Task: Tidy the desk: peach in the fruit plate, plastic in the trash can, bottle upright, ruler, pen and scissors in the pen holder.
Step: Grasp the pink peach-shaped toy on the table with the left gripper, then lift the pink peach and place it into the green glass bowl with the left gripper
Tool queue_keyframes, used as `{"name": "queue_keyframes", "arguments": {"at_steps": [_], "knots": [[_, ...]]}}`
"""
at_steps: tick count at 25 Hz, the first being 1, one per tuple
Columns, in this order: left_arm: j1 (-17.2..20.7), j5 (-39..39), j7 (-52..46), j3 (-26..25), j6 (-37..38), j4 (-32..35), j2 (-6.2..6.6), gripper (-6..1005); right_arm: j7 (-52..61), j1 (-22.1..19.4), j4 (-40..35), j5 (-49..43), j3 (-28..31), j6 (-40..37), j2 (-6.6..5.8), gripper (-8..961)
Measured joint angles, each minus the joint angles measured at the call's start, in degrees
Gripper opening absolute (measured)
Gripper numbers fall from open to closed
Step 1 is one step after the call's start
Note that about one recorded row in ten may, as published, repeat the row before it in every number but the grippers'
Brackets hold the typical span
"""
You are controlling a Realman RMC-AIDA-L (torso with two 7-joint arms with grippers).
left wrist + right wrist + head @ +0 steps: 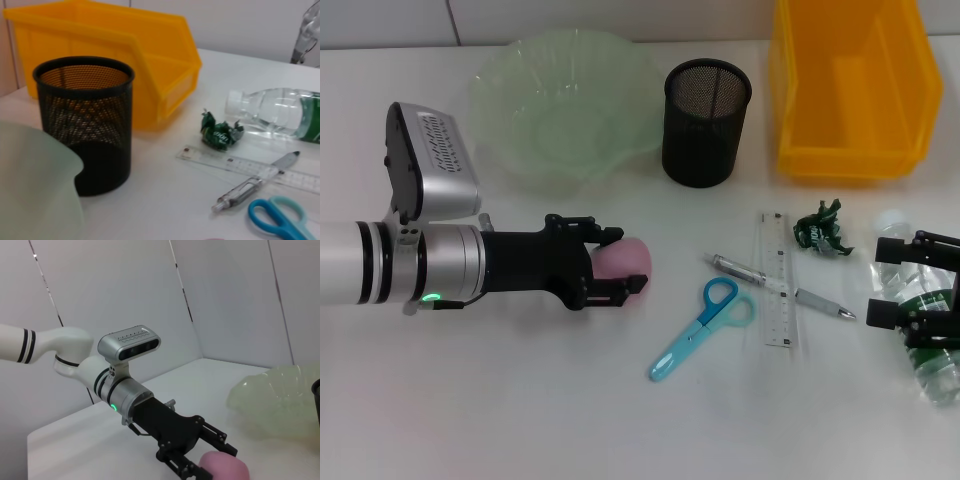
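Note:
My left gripper (625, 262) is closing on the pink peach (628, 258) on the table, one finger on each side; both show in the right wrist view (227, 467). The pale green fruit plate (560, 110) stands behind it. The black mesh pen holder (706, 122) and the yellow bin (850, 85) stand at the back. The clear ruler (778, 290), pen (820, 300), blue scissors (705, 325) and crumpled green plastic (820, 228) lie centre right. The bottle (935, 365) lies on its side at the right edge, with my open right gripper (885, 283) above it.
The left wrist view shows the pen holder (85, 125) next to the plate's rim (35, 185), the bin (125, 50) behind, then the plastic (219, 132), bottle (270, 112), ruler (240, 162), pen (250, 187) and scissors (280, 217).

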Motion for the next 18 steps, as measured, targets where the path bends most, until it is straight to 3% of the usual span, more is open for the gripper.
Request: {"name": "queue_keyframes", "arguments": {"at_steps": [9, 12, 15, 18], "knots": [[-0.08, -0.11, -2.75, 0.83, -1.28, 1.52, -0.02, 529, 0.34, -0.13, 0.03, 0.00, 0.20, 0.06, 0.10, 842], [0.30, -0.40, -5.24, 0.77, 0.49, 4.41, 0.06, 399, 0.37, -0.16, 0.00, 0.03, 0.43, 0.06, 0.10, 841], [1.80, -4.42, -7.68, 0.23, 1.76, 9.60, 0.41, 269, 0.47, -0.21, -0.09, 0.23, 0.66, 0.06, 0.15, 841], [3.07, -11.39, -8.10, -0.90, -1.08, 12.72, 0.50, 252, 1.21, -0.24, -0.16, 0.57, 2.17, 0.10, 0.44, 841]]}}
